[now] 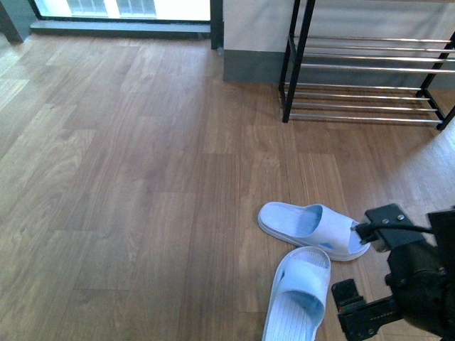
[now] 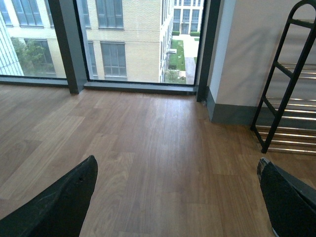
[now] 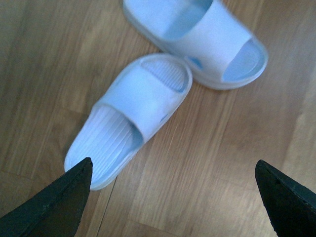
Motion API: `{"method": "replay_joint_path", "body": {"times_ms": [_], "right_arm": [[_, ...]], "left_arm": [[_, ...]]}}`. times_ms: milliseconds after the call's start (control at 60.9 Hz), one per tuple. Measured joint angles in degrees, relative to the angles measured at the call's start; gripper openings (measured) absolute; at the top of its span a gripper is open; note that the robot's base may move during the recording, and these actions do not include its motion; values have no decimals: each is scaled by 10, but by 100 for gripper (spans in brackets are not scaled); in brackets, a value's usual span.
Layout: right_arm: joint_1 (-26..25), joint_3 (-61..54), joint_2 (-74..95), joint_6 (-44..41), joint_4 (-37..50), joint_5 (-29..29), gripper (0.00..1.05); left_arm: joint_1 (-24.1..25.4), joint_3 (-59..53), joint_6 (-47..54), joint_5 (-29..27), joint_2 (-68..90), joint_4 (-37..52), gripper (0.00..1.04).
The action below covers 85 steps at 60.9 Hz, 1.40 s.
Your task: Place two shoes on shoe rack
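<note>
The two shoes are pale blue slide sandals lying on the wooden floor. One shoe (image 1: 313, 229) lies sideways and the other (image 1: 298, 295) points toward me, just in front of it. My right gripper (image 1: 366, 263) hovers open just to their right. In the right wrist view the nearer shoe (image 3: 133, 113) and the farther shoe (image 3: 197, 34) lie ahead of the open right gripper (image 3: 173, 197), with only floor between the fingers. The shoe rack (image 1: 362, 71), black-framed with chrome bars, stands at the far right against the wall. My left gripper (image 2: 177, 197) is open over bare floor; the shoe rack (image 2: 291, 98) shows off to one side.
A grey-skirted wall (image 1: 249, 64) runs behind the rack. Floor-length windows (image 2: 128, 39) with dark frames line the far end. Open wooden floor (image 1: 128, 177) stretches to the left of the shoes.
</note>
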Motion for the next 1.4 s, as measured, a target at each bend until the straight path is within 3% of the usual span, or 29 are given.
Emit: {"method": "replay_joint_path", "body": {"times_ms": [361, 624, 1232, 1396], "right_arm": [[20, 178, 213, 56, -60, -17, 95], [-20, 277, 308, 78, -50, -13, 95], [-30, 274, 312, 112, -5, -44, 5], [-33, 226, 273, 113, 25, -47, 1]], "left_arm": [[0, 0, 0, 0, 0, 0, 95], [0, 0, 0, 0, 0, 0, 95], [0, 0, 0, 0, 0, 0, 95], [0, 0, 0, 0, 0, 0, 95]]}}
